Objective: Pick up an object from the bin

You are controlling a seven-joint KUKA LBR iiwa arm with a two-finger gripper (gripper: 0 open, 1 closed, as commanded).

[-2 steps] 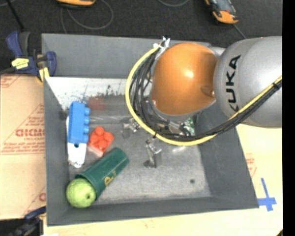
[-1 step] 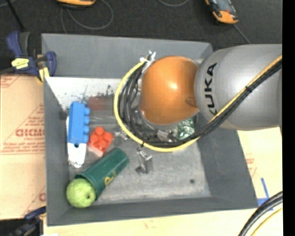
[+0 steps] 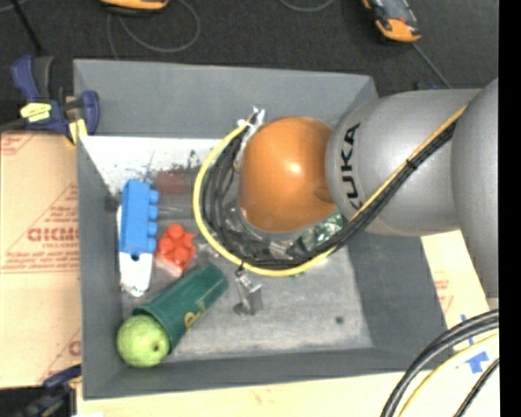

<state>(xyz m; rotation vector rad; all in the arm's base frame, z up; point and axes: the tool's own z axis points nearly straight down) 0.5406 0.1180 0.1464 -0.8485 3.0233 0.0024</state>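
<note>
Printed cardboard on a dark surface strung with cables carries the grey metal bin (image 3: 391, 276), and the arm comes in from the right, its orange wrist cover (image 3: 282, 174) over the middle of the bin floor. Below that cover the hand (image 3: 247, 295) sits low over bare floor, near the middle of the bin. How far open it is cannot be told from here, and nothing can be seen in its grip.

Just left of the hand lies a dark green tube (image 3: 184, 301) with yellow print, slanting down toward the near left corner, where a green apple (image 3: 142, 340) touches its lower end. Farther left and back is a red studded block (image 3: 175, 246), and beside that a blue studded brick (image 3: 137, 218) along the left wall.

This looks like the approach step, with no pick made yet. The tube's upper end is the closest candidate. The next move probably calls for a short shift left to straddle the tube across its width, then closing and lifting clear of the apple
</note>
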